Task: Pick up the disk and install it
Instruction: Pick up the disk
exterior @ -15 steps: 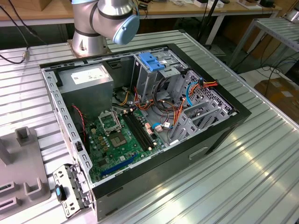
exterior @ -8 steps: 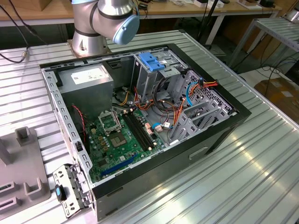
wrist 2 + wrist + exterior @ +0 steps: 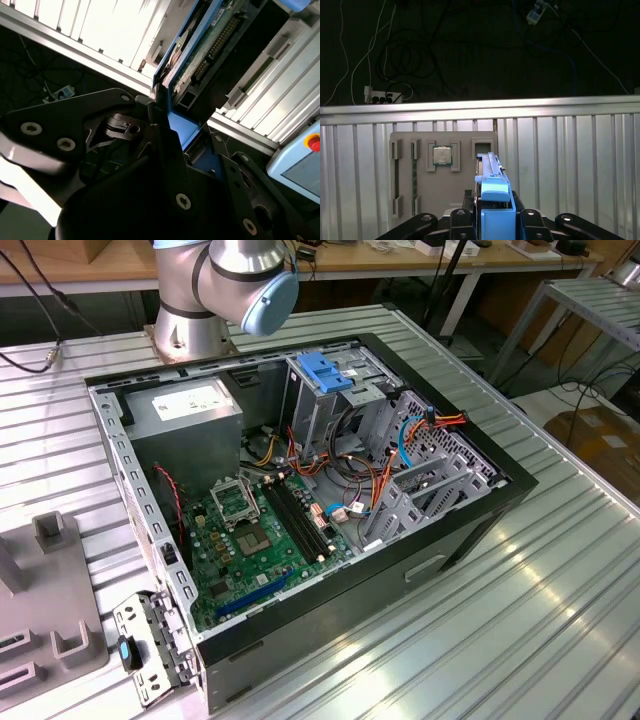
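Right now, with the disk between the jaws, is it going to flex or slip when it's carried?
The disk looks stiff: a flat metal body with a bare circuit board, so probably no flexing, though that board side seems fragile. The gripper has its jaws on only the blue plastic end, so it may pivot or slip; that plastic looks smooth.

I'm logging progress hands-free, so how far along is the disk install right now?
Done: the pickup looks made; the gripper is shut on the disk by its blue carrier in both wrist views. In hand: the disk, held above the grey holder tray on the table. Left: installing it; the disk is not yet in the open computer case.
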